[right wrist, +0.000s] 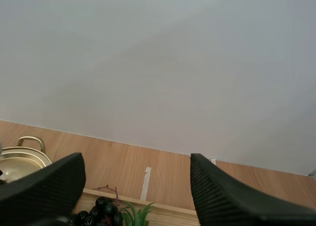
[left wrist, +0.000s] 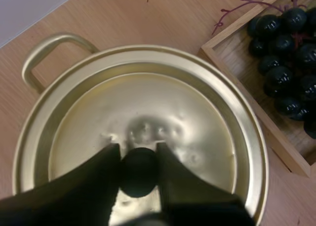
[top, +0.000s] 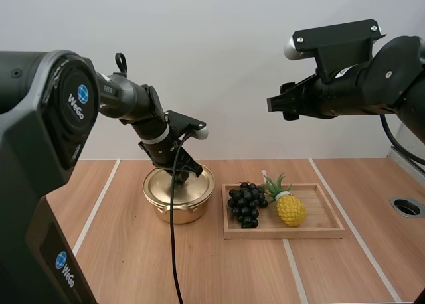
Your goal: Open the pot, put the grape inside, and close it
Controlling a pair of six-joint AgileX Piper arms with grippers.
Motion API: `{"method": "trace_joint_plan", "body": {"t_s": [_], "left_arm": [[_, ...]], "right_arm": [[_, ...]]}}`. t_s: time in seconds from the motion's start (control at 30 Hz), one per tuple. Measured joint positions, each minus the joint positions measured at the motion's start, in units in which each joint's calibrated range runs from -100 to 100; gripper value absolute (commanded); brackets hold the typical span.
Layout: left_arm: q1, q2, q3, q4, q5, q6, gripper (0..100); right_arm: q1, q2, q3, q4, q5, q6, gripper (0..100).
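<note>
Left pincer (left wrist: 138, 154) clenched on black round knob (left wrist: 139, 175) of gold metal lid (left wrist: 148, 102); lid seated on gold metal pot (top: 156, 203), left-centre of wooden worktop (top: 133, 251). Bunch of dark grapes (top: 247, 203) lies in shallow wooden tray (top: 329, 229) just right of pot. Right pincer (right wrist: 136, 184) released, raised well above.

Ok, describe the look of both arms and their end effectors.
The left arm and right arm are black, with rounded joint housings; blue WeGo badges mark the left. The left end effector and right end effector each have two black wedge-shaped fingers.
</note>
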Motion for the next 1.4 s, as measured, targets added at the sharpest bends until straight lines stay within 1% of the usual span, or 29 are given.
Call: {"method": "trace_joint_plan", "body": {"t_s": [0.23, 0.37, 0.67, 0.97, 1.1, 1.2, 1.4], "left_arm": [[0.00, -0.2, 0.0, 0.0, 0.0, -0.1, 0], [0.00, -2.9, -0.7, 0.6, 0.9, -0.1, 0], [0.00, -19.8, -10.4, 1.9, 7.0, -1.6, 0], [0.00, -33.9, -21.2, 2.6, 7.2, -3.8, 0], [0.00, -39.4, -26.0, 2.8, 6.8, -4.3, 0], [0.00, -43.2, -29.9, 3.7, 3.6, -5.6, 0], [0.00, -47.9, -38.9, 5.6, -2.3, -7.3, 0]], "right_arm": [[0.0, 0.0, 0.0, 0.0, 0.0, 0.0, 100], [0.0, 0.0, 0.0, 0.0, 0.0, 0.0, 100], [0.0, 0.0, 0.0, 0.0, 0.0, 0.0, 100], [0.0, 1.1, 0.0, 0.4, 3.0, 0.0, 100], [0.0, 4.6, 0.0, 2.2, 7.1, -0.2, 100], [0.0, 8.5, 0.0, 4.3, 9.4, -0.8, 100], [0.0, 16.5, 0.0, 12.5, 16.7, -4.4, 100]]}}
